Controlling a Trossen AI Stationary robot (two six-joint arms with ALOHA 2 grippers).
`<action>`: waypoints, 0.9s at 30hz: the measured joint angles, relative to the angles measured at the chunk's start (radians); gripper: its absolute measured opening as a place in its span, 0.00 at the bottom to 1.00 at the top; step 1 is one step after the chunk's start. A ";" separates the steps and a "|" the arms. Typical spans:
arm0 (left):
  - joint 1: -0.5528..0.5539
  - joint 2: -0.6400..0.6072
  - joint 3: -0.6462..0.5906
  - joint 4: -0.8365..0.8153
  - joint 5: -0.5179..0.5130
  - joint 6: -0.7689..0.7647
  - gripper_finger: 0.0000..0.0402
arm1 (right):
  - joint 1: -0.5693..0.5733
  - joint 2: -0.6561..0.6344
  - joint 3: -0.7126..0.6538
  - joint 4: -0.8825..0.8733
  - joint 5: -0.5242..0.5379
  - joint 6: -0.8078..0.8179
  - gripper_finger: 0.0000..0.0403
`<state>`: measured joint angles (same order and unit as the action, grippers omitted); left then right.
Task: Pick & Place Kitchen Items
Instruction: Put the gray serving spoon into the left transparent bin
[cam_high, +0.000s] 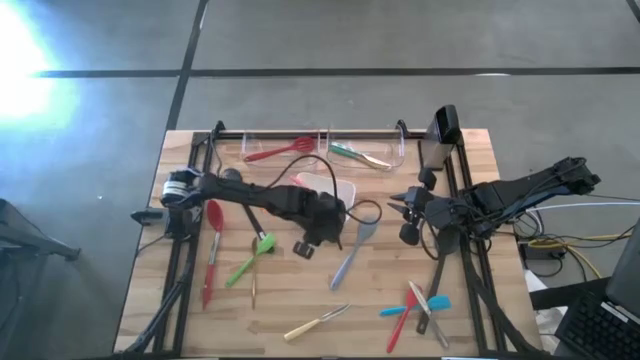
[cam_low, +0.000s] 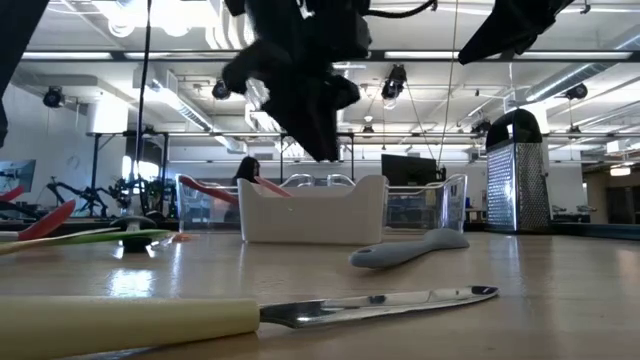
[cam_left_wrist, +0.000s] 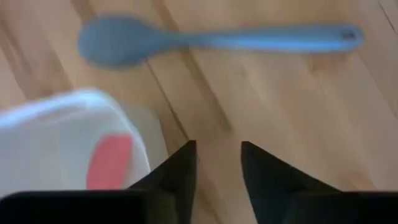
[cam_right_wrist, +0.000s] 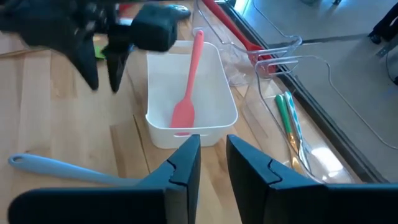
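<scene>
A: The left hand (cam_right_wrist: 104, 78), how does it stand?

B: Fingers apart, nothing between them. It hangs above the tabletop (cam_high: 290, 300) just beside the near corner of the white dish (cam_right_wrist: 155, 118), with the grey-blue spoon (cam_left_wrist: 217, 38) lying on the wood close ahead of it.

A: And the right hand (cam_right_wrist: 213, 155)?

B: Also empty, with a narrow gap showing between its fingers. It sits right of the dish, pointing toward it.

A: Where are the utensils?

B: A pink spatula (cam_right_wrist: 186, 81) lies in the dish, blade down at one end and handle leaning over the far rim. A red slotted spatula (cam_high: 275, 152) rests in the left clear bin (cam_high: 240, 150) at the back, and a green-handled utensil (cam_high: 350, 152) in the right one.

A: And loose on the tabletop?

B: A red spoon (cam_high: 210, 250) and a green spatula (cam_high: 250, 260) lie on the left side. The cream-handled knife (cam_high: 315, 322) is near the front edge. A blue spatula (cam_high: 415, 308), a red utensil and a grey one are heaped crosswise at the front right.

A: Anything else?

B: A metal grater (cam_low: 518, 170) stands upright at the back right corner.
</scene>
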<state>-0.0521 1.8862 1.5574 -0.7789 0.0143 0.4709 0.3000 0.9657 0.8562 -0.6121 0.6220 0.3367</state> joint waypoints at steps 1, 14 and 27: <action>0.000 0.003 -0.011 0.036 -0.003 0.003 0.26 | 0.000 0.000 0.000 0.000 0.000 0.000 0.16; 0.093 0.125 -0.012 0.132 0.055 0.038 0.01 | 0.000 -0.001 0.000 -0.002 0.001 0.000 0.19; 0.169 0.195 0.095 0.135 0.044 0.032 0.01 | 0.001 -0.001 0.000 -0.014 0.002 0.000 0.18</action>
<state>0.1169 2.0814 1.6526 -0.6438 0.0582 0.5033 0.3007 0.9649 0.8562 -0.6258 0.6239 0.3367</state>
